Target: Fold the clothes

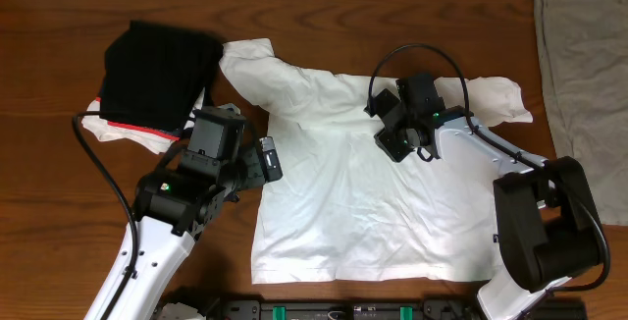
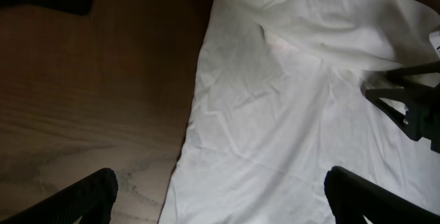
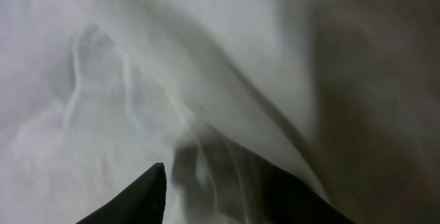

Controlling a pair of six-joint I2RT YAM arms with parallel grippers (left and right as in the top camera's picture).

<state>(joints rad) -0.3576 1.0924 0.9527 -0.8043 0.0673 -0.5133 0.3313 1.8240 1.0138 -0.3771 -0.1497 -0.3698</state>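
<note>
The white T-shirt lies spread flat on the wooden bench, sleeves out to either side, plain side up. The right claw is pressed down on its upper middle; from the wrist, a ridge of fabric runs past one dark finger, and I cannot tell whether it has hold of the cloth. The left claw hangs wide open and empty at the shirt's left edge. A black folded garment with a red edge sits beside the left sleeve. An olive-grey cloth lies close beside the right sleeve, far right.
</note>
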